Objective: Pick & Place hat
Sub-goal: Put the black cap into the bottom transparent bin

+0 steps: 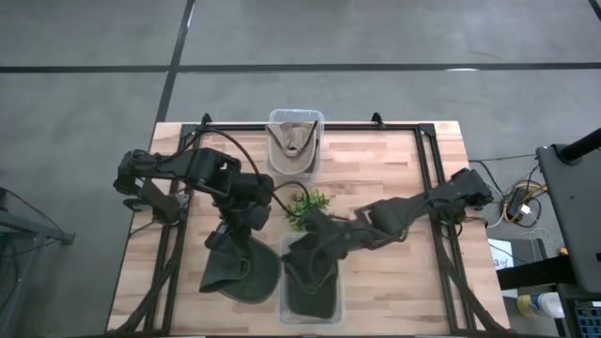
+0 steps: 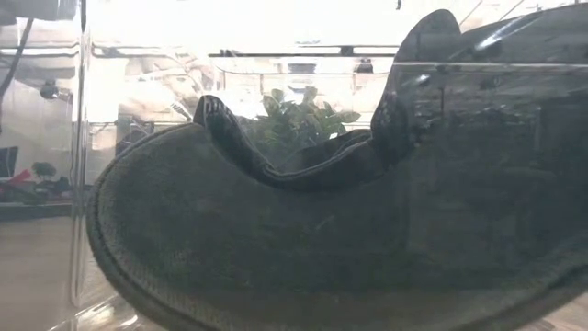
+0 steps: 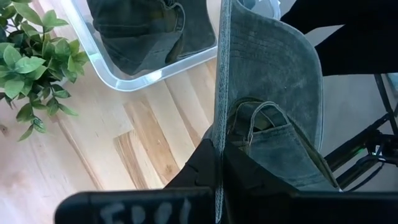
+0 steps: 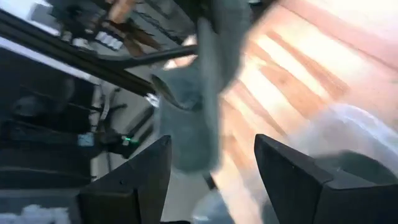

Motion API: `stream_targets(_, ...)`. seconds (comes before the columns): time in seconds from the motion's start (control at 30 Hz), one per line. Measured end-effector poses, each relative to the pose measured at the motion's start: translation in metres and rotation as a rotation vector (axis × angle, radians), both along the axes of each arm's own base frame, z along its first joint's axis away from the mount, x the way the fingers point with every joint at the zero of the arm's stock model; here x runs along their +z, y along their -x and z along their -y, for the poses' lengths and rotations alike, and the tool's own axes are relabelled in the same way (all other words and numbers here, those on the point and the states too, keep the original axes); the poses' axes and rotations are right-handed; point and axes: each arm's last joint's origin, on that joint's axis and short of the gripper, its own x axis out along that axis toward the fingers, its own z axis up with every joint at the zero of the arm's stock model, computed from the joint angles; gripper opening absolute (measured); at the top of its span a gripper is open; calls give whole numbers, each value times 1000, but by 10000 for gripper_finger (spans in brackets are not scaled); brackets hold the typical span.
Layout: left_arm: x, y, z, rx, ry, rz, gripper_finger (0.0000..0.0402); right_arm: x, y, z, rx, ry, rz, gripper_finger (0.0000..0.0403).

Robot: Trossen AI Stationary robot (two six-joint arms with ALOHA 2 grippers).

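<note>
My left gripper point(image 1: 239, 223) stands left of the clear near bin point(image 1: 285, 246) and is shut on a dark green hat point(image 1: 239, 274). That hat point(image 3: 280, 74) stretches away from the fingers in the left wrist view. A second dark hat point(image 1: 312, 282) lies inside the near bin and fills the low view point(image 2: 303, 239). My right gripper point(image 1: 316, 233) hovers open over the bin's far end. In the right wrist view nothing lies between the fingers of my right gripper point(image 4: 211, 168). The left arm's hat point(image 4: 199, 93) shows farther off there. My left gripper pinches the dark green hat by its rim point(image 3: 219, 134), beside an arched opening point(image 3: 261, 121) in the cloth. The rim runs edge-on between the two fingers. The fingers come from above and the hat hangs below them. Whether its lower part rests on the table cannot be told.
A green plant point(image 1: 305, 205) stands mid-table between the two bins, close to both grippers. A clear far bin point(image 1: 319, 141) holds a beige hat point(image 1: 293, 139). Black frame rails point(image 1: 427, 160) run along the table's sides. Bare wood point(image 1: 394, 272) lies right of the near bin.
</note>
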Motion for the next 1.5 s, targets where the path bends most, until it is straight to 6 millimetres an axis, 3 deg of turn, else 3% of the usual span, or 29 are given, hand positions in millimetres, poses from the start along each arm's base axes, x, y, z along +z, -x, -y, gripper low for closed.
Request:
stream_targets(0.4, -1, -1, -1, 7, -8, -2, 5, -13, -60, 7, 28, 33, 50, 224)
stream_targets(0.73, 0, 0, -1, -3, -1, -1, 7, -5, -63, 12, 33, 99, -88, 219)
stream_targets(0.9, 1, 1, -1, -5, 2, -1, 6, -8, -66, 16, 49, 70, -99, 167)
stream_targets(1.13, 1, 2, -1, 0, 3, -2, 6, -8, -68, 20, 47, 76, -88, 23)
stream_targets(1.33, 1, 2, -3, 65, -44, -2, 9, -7, -66, 21, 44, 80, -100, 12)
stream_targets(1.5, 2, 3, -6, 106, -124, 23, 43, -6, -65, 23, 27, 70, -106, 11)
